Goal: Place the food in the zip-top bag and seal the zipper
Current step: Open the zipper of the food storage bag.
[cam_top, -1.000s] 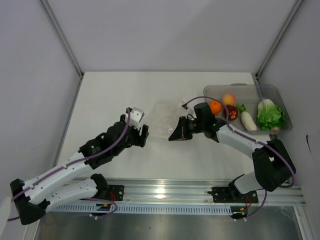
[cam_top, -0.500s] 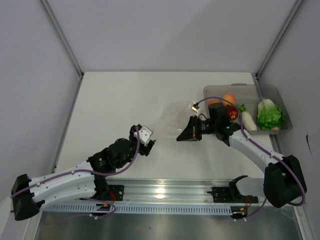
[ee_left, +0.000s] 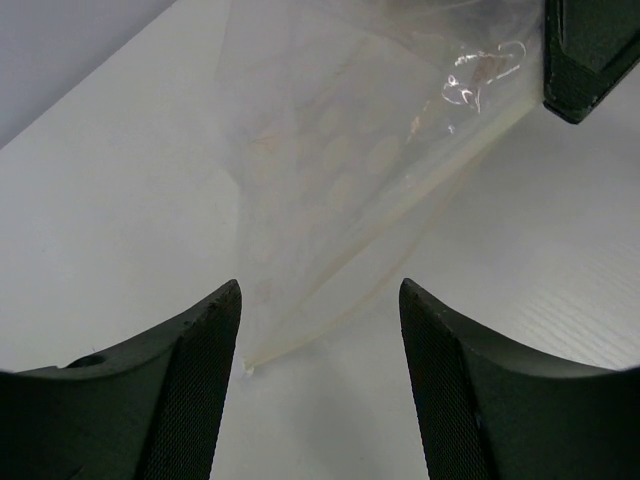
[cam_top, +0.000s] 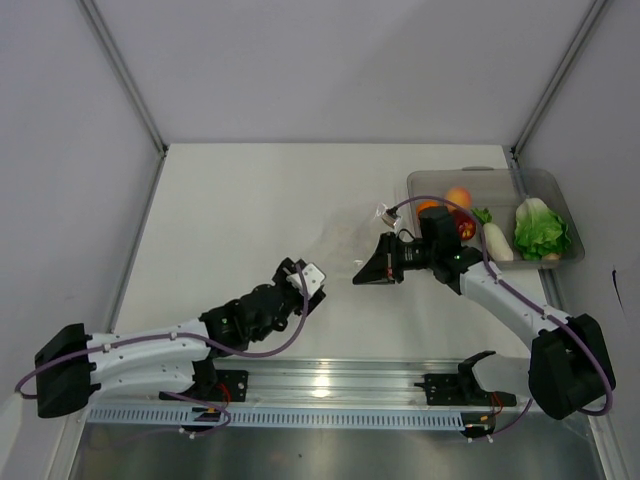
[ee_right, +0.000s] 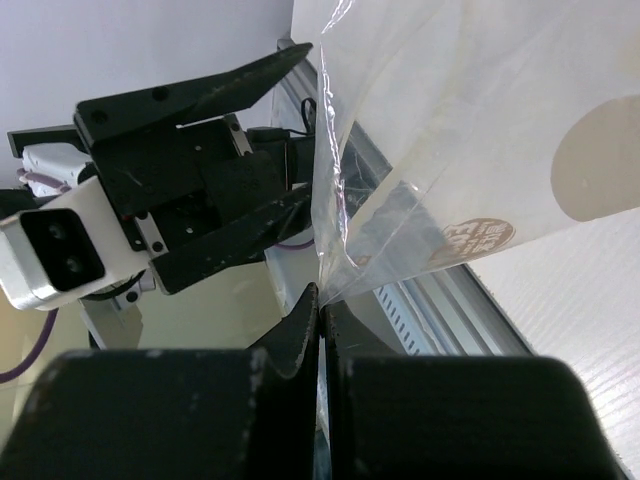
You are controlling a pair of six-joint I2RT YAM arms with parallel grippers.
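Right gripper (ee_right: 320,300) pressed together, pinching zip-top bag (ee_left: 340,170) edge, centre of top view. Left gripper (ee_left: 320,300) spread (bag corner just ahead). Food (cam_top: 540,230) in tray (cam_top: 500,174), upper right. Risk: thin film slips from pinch, or left grabs both layers.

zip-top bag (ee_left: 340,170): thin clear plastic, glossy, crinkled
left tool (ee_left: 320,297): matt black, finely textured
surface (cam_top: 250,200): smooth matt white
tray (cam_top: 505,184): clear plastic

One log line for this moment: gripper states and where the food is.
left gripper: open, at bag edge | right gripper: shut on bag | food: in tray | bag: no food seen inside
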